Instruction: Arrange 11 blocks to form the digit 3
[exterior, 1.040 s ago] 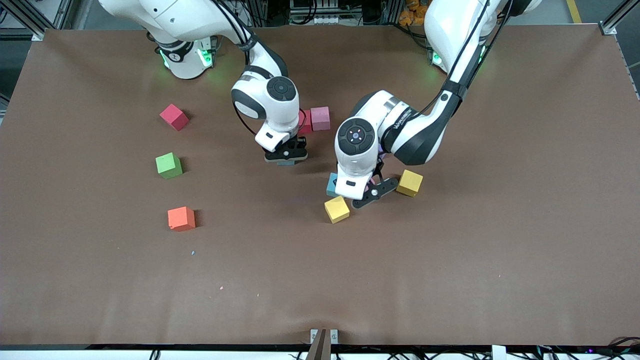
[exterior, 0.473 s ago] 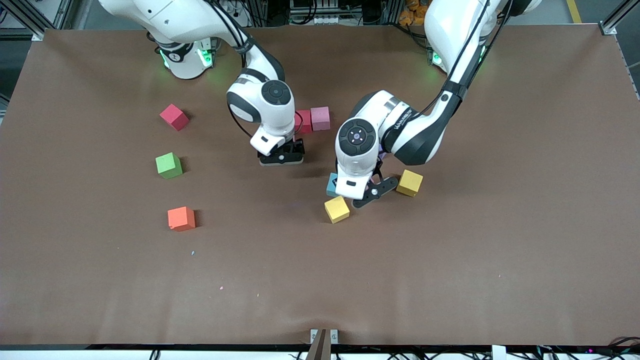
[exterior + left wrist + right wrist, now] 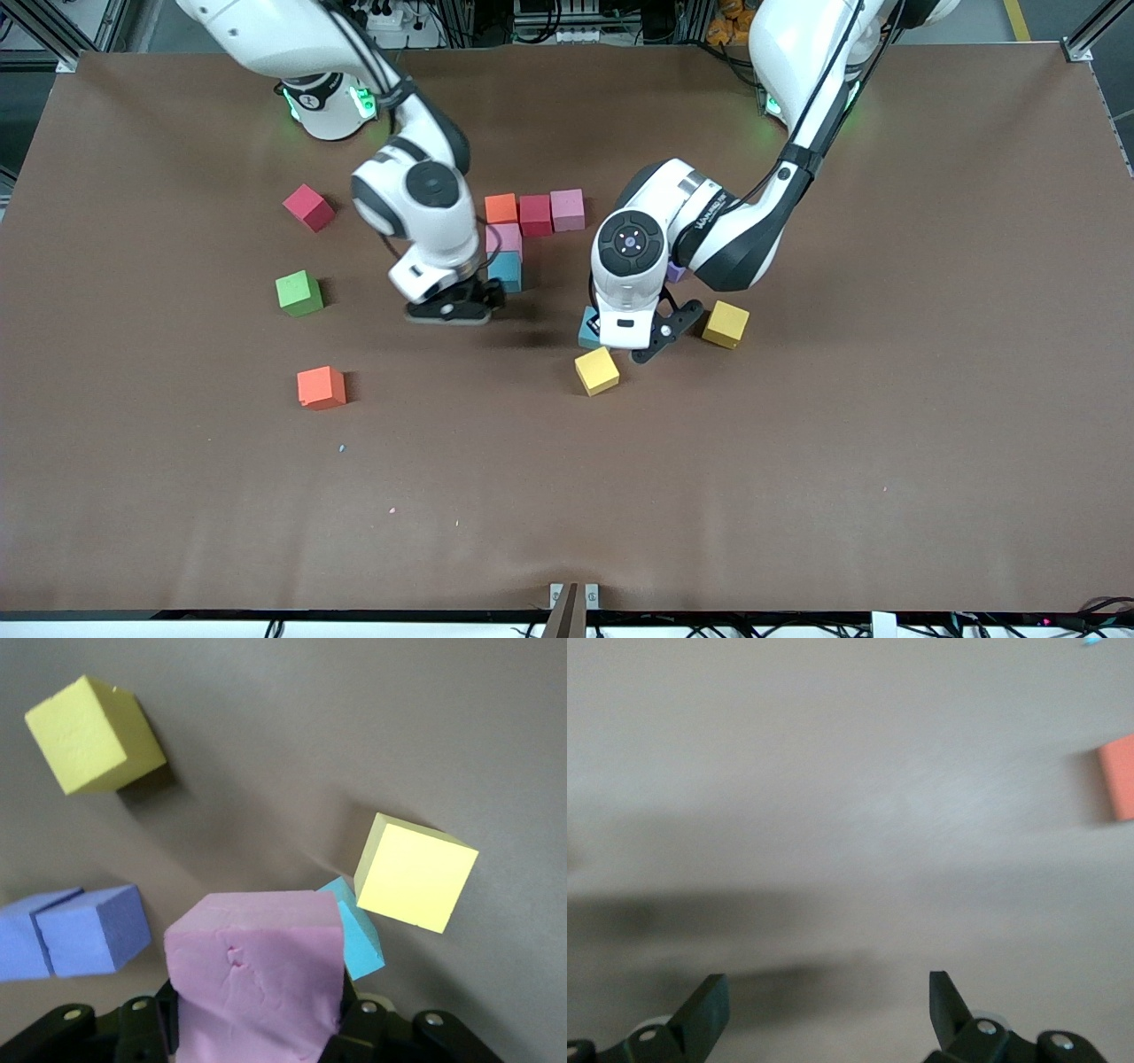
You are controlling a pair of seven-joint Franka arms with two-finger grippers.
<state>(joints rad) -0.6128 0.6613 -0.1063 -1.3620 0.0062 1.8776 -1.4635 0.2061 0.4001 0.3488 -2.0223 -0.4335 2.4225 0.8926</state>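
Two yellow blocks (image 3: 93,735) flank left claw (image 3: 257,1028) gripping pink block (image 3: 257,983); right claw (image 3: 824,1010) released.

A brown tabletop (image 3: 930,354) carries loose foam cubes. A row of orange cube (image 3: 500,208), red cube (image 3: 535,214) and pink cube (image 3: 567,209) touches; below the orange sit another pink cube (image 3: 507,237) and a blue cube (image 3: 508,270). Toward the right arm's end lie a crimson cube (image 3: 308,207), green cube (image 3: 299,293) and second orange cube (image 3: 321,387). Two yellow cubes (image 3: 596,370) (image 3: 726,323) lie well apart.

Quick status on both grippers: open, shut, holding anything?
Left gripper: shut on a pink block, over the yellow and blue blocks.
Right gripper: open, empty, over bare table beside the blue block of the figure.
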